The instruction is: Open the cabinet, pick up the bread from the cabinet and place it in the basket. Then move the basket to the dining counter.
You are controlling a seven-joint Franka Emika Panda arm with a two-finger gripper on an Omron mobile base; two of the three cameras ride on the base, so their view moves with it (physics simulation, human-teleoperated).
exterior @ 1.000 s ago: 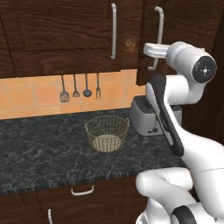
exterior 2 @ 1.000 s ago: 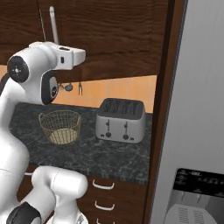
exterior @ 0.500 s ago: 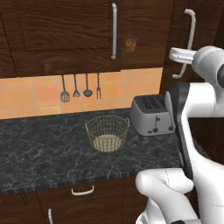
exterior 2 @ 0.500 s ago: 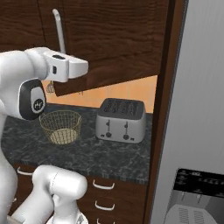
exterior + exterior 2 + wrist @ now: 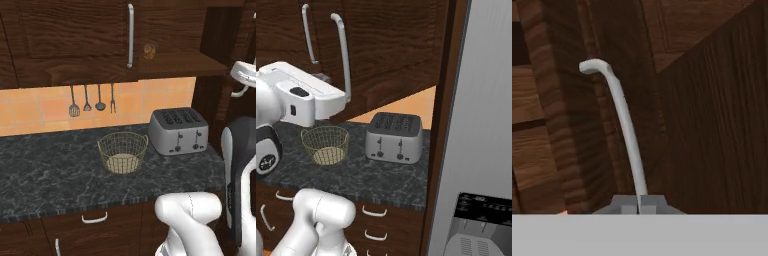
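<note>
The cabinet (image 5: 75,30) is dark wood; its left door is closed and its right door (image 5: 391,45) stands swung open. My gripper (image 5: 640,202) is shut beside the lower end of that door's silver bar handle (image 5: 624,125), also seen as the handle (image 5: 342,55) beside the gripper (image 5: 347,98). Inside the opened cabinet, the small brown bread (image 5: 148,51) sits on the shelf. The round wire basket (image 5: 122,152) stands empty on the black counter, well below and left of the gripper (image 5: 239,93). The dining counter is out of view.
A silver toaster (image 5: 180,131) stands right of the basket on the black granite counter (image 5: 45,175). Utensils (image 5: 92,100) hang on the orange tile wall. A tall grey fridge (image 5: 481,125) rises at the right. Drawers (image 5: 95,218) lie under the counter.
The right cabinet door has swung further open, and my hand moved right and toward me with its handle. The jaws have closed tighter.
</note>
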